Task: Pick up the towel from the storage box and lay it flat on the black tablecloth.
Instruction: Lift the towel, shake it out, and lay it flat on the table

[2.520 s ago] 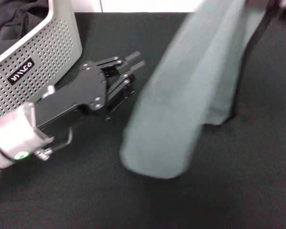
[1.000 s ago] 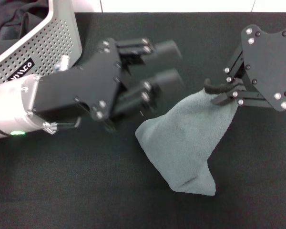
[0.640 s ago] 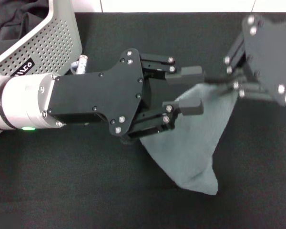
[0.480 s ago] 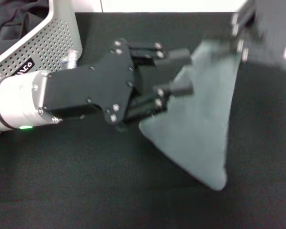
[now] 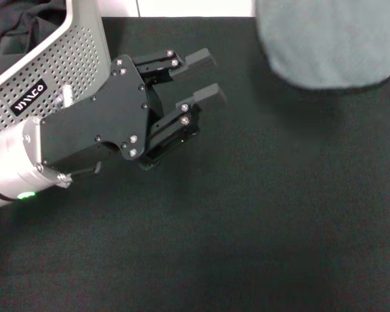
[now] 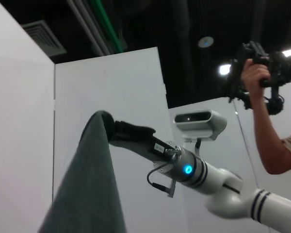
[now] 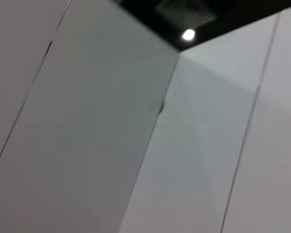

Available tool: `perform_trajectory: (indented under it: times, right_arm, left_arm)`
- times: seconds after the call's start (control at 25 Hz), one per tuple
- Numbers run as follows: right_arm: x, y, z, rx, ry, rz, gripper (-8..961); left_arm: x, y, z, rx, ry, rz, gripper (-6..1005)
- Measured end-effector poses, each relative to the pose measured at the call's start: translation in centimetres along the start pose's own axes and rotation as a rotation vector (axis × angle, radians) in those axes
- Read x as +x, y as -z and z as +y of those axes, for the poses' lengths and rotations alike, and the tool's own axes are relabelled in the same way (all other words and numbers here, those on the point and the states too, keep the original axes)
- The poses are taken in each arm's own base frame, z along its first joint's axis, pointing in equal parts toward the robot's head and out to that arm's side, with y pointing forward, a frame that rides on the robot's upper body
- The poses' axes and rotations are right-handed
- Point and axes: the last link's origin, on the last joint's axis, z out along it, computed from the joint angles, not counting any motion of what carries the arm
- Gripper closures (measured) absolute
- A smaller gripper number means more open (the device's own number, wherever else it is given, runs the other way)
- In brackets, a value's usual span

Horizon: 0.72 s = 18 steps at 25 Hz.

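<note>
Head cam: I see the left gripper [image 5: 198, 78] low over the black tablecloth [image 5: 260, 214], just beside the storage box [image 5: 65, 58], fingers spread w/ a clear gap, holding nothing. The towel [image 5: 325, 42] hangs at the top right, off the cloth, its lower edge drooping above the tablecloth. Right gripper isn't in this view.

Left wrist cam: pointing up at white wall panels. The towel [image 6: 89, 184] hangs as a long grey-green drape from the right gripper [image 6: 111, 132], which is pinched on its top edge; the white arm runs back from there. A person w/ a camera rig [image 6: 262, 63] stands behind.

Right wrist cam: only wall panels and a ceiling light [image 7: 187, 34]; no fingers visible.
</note>
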Motion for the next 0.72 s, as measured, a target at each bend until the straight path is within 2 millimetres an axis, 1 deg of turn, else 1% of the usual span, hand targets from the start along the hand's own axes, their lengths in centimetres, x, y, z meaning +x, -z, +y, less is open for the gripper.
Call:
perform_trajectory:
  times: [0.08,0.24,0.4,0.6,0.72]
  right_arm:
    - [0.4,0.1,0.1,-0.008,-0.030,-0.026,944]
    - [0.5,0.0,0.6,-0.028,-0.078,-0.098,944]
    - [0.7,-0.7,0.6,-0.050,-0.115,-0.139,944]
    - [-0.1,-0.7,0.8,-0.076,-0.147,-0.221,943]
    - [-0.4,-0.7,1.0,-0.111,-0.152,-0.226,943]
  left_arm:
    - [-0.4,0.0,0.2,0.010,0.014,0.002,664]
    - [-1.2,-0.3,0.4,0.025,0.037,0.007,664]
    - [-2.1,-0.4,0.8,0.041,0.051,0.004,664]
    - [-2.8,-0.4,1.3,0.064,0.058,-0.005,664]
    - [-3.1,-0.2,1.6,0.081,0.060,-0.006,664]
